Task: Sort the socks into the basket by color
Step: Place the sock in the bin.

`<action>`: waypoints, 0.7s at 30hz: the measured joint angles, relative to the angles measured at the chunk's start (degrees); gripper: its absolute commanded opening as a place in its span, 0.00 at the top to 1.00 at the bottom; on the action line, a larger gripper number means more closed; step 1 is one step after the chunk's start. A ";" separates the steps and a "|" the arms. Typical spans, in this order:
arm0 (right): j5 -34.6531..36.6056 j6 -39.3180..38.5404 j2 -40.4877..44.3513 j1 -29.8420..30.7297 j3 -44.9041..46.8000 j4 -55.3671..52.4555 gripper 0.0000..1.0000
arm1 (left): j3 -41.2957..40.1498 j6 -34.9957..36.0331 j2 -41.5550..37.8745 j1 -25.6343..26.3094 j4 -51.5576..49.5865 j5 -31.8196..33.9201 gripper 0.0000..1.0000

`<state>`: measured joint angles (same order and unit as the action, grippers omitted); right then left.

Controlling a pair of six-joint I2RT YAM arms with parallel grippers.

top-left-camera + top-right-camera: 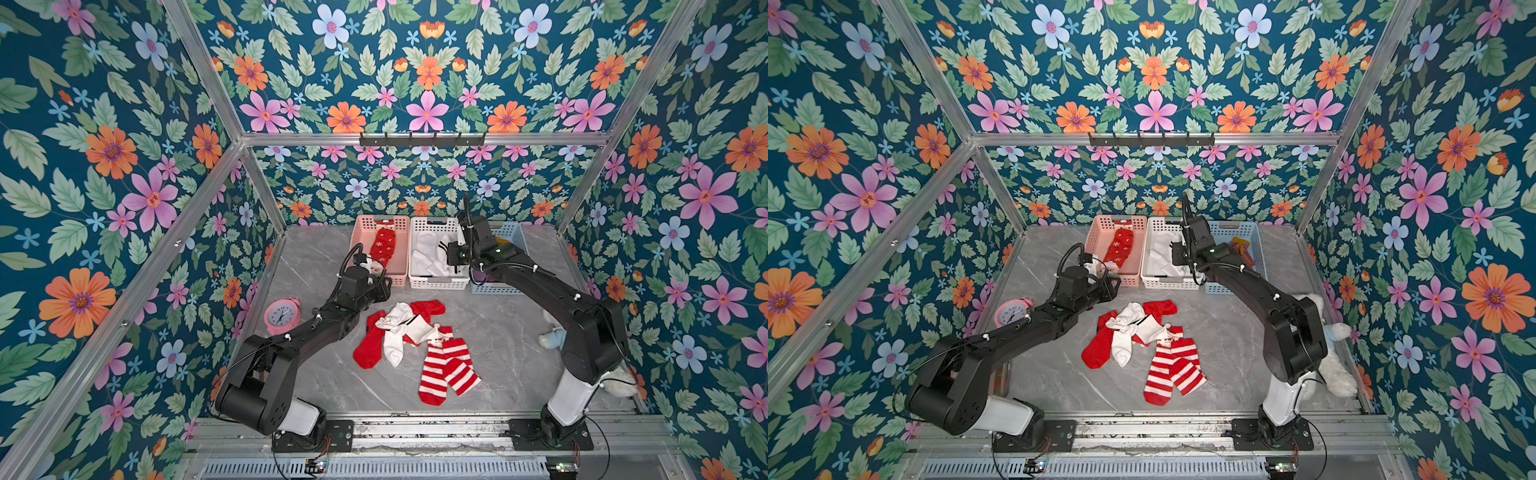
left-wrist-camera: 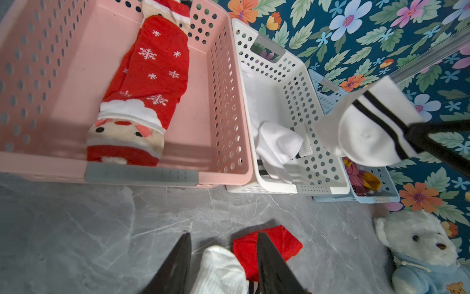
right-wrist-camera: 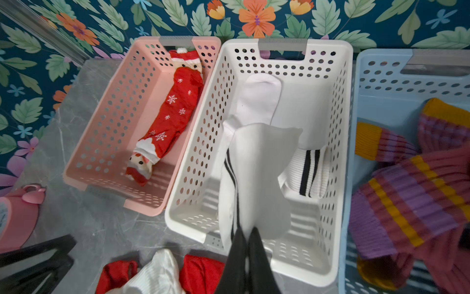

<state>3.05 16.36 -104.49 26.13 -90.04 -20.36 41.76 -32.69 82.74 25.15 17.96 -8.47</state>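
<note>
The socks are ribbed knit cloth, baskets perforated matt plastic, tabletop seemingly smooth stone.

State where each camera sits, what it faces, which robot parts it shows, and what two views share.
Top views: high at the front, looking down at the table and sock pile; left arm and right arm show.
Left wrist: on the left arm, facing the pink basket; open left gripper shows.
Right wrist: over the white basket, looking in; right gripper shows, shut on a banded sock.
Shared: both wrist views show the Santa sock.
</note>
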 measured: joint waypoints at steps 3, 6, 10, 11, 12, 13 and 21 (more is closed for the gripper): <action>-0.68 -0.22 -4.76 -1.53 -5.42 -0.70 0.93 | -1.09 -0.17 -0.98 0.00 0.00 0.22 0.55; -1.20 -0.26 -9.16 -2.73 -9.94 -1.40 0.93 | -2.01 -0.22 -2.08 0.00 -0.17 0.66 0.54; -1.92 -0.48 -14.27 -3.21 -15.65 -3.10 0.87 | -2.43 -0.22 -3.08 0.00 -0.94 1.09 0.54; -2.49 -0.50 -15.45 -3.23 -16.92 -3.65 0.83 | -2.49 -0.20 -3.17 0.00 -1.22 1.14 0.54; -2.91 -0.72 -16.57 -3.26 -18.08 -4.31 0.79 | -2.56 -0.20 -3.23 0.00 -1.49 1.22 0.54; -3.04 -0.92 -17.27 -3.26 -18.80 -4.74 0.76 | -2.62 -0.20 -3.26 0.00 -1.66 1.27 0.54; -5.53 -1.33 -15.80 -3.28 -16.17 -6.38 0.67 | -2.75 -0.15 -3.06 0.00 -2.08 1.70 0.54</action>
<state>-2.48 15.03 -120.29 22.85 -106.21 -26.74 39.00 -32.84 79.68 25.15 15.88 -6.76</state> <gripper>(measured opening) 0.325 0.457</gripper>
